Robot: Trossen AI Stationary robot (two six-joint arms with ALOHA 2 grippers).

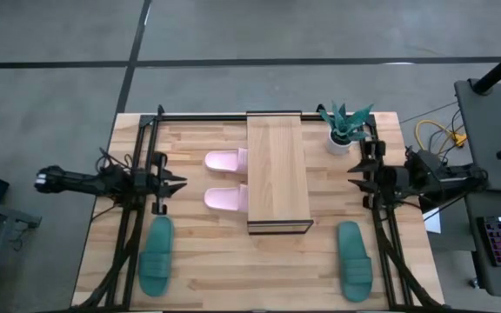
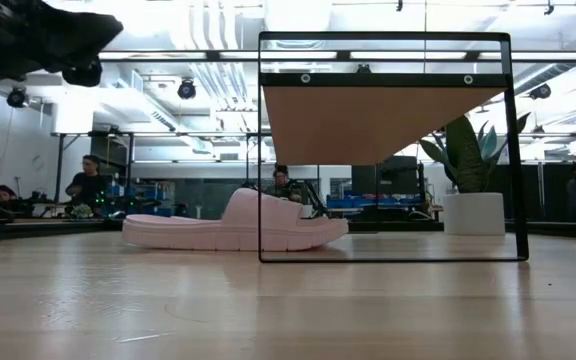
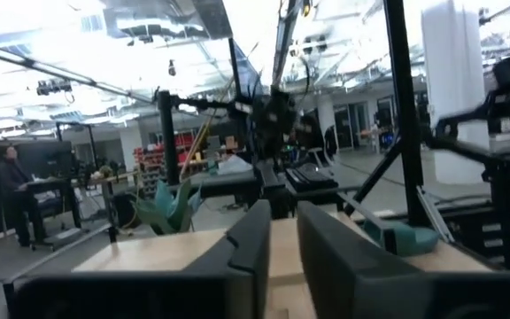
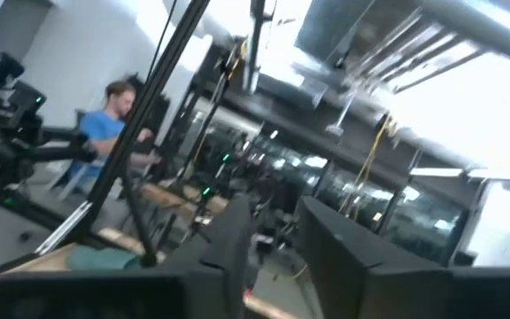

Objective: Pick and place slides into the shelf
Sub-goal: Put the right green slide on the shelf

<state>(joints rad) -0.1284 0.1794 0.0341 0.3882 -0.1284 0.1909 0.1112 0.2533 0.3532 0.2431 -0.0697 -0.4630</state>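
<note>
The shelf [image 1: 277,174], a light wood plank on a thin black frame, stands mid-table. Two pale pink slides [image 1: 224,161] [image 1: 226,199] lie sole-down at its left side with one end of each tucked under the plank; the low view shows a pink slide [image 2: 233,228] reaching into the frame. One teal-green slide [image 1: 156,254] lies flat near the left front, the other [image 1: 353,259] near the right front. My left gripper [image 1: 183,183] hovers left of the pink slides, shut, with only a slit between the fingers [image 3: 283,217]. My right gripper [image 1: 351,176] hovers right of the shelf, slightly open [image 4: 277,217].
A potted plant in a white pot [image 1: 342,130] stands at the far right corner, close to the shelf's far end and the right arm. Black frame rails [image 1: 137,217] run along both table sides. People stand in the room behind the table [image 2: 88,180].
</note>
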